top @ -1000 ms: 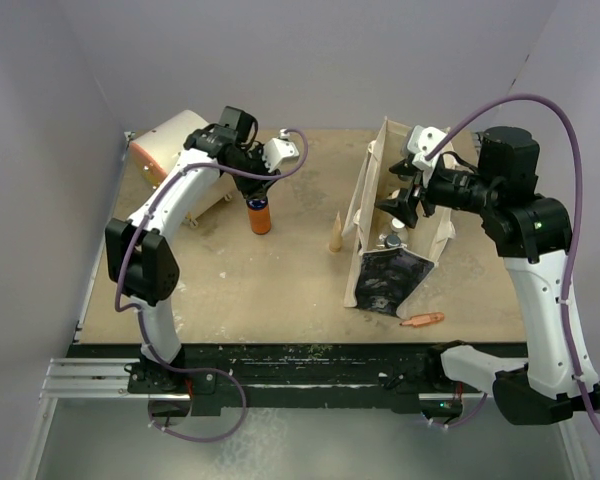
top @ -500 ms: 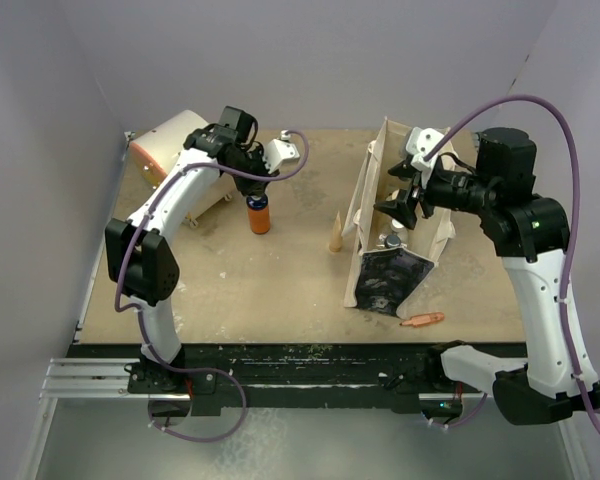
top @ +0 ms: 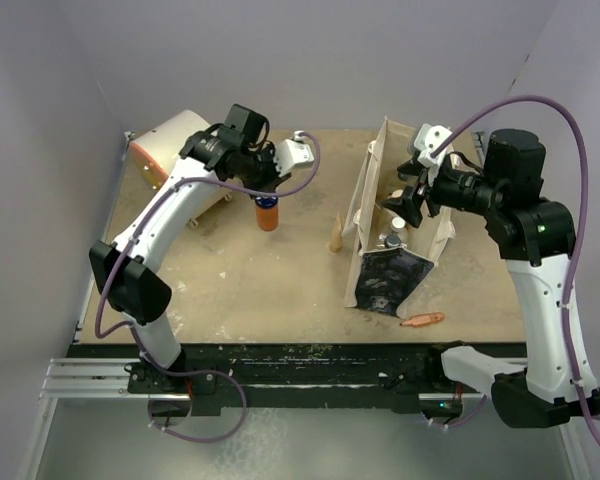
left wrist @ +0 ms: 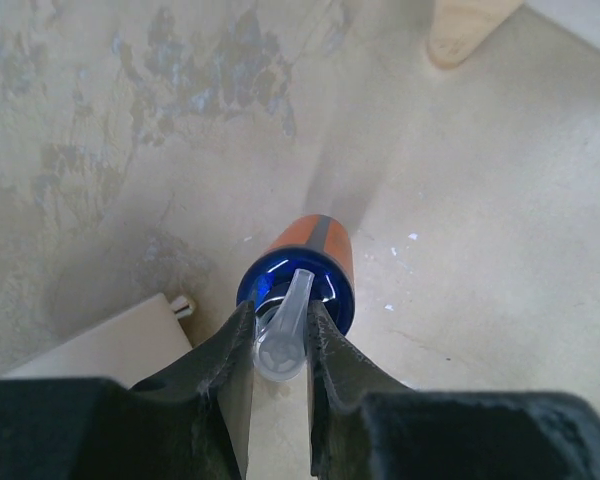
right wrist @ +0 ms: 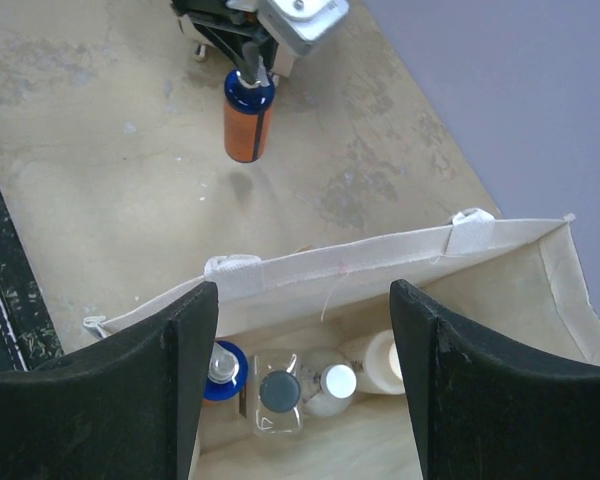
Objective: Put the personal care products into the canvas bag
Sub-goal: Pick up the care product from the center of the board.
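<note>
Canvas bag (right wrist: 340,270) holds four bottles (right wrist: 278,390); left pincer (left wrist: 280,340) clamped on orange bottle (left wrist: 315,250); right pincer (right wrist: 300,290) apart above bag.

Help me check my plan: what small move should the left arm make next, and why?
Probably carry the orange bottle rightward toward the canvas bag and its open top. The left gripper is shut on its pump nozzle, and the bottle appears to hang clear of the table.

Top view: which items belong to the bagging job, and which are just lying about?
Job:
- orange bottle, gripped by its pump top in the left gripper
- canvas bag
- bottles already inside the bag

Lying about:
- wooden cone
- orange stick
- cream drum
</note>
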Available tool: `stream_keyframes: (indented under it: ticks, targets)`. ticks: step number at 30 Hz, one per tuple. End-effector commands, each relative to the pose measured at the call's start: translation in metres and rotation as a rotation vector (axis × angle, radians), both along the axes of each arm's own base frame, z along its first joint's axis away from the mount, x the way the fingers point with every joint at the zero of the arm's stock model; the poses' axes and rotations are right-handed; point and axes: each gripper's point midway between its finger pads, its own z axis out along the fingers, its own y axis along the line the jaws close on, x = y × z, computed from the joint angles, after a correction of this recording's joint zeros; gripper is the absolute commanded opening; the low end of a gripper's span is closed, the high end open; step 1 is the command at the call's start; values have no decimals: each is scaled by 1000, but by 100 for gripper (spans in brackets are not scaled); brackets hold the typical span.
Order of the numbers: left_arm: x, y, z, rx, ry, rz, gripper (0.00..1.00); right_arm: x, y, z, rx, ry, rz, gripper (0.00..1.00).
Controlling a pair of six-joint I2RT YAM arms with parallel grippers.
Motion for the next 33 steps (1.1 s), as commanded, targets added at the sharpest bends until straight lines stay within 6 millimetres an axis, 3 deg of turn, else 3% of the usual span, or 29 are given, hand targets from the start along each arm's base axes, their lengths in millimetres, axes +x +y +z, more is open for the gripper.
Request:
stream_keyframes:
  ticks: [1,8,18,24,33]
  targets:
    - [-19,-20,97,-135,-212,-7,0,-2,-10,7,11,-20,-60,72]
    - [-44,-38,155,-263,-266,-37,0,1,-31,8,19,-27,-153,72]
    - [-81,-67,244,-485,-378,-114,0,11,-79,1,34,-10,-368,72]
    - [-100,-94,271,-555,-418,-149,0,15,-106,-18,11,31,-493,71]
    - [-129,-124,315,-682,-486,-145,0,17,-120,-45,-25,102,-553,71]
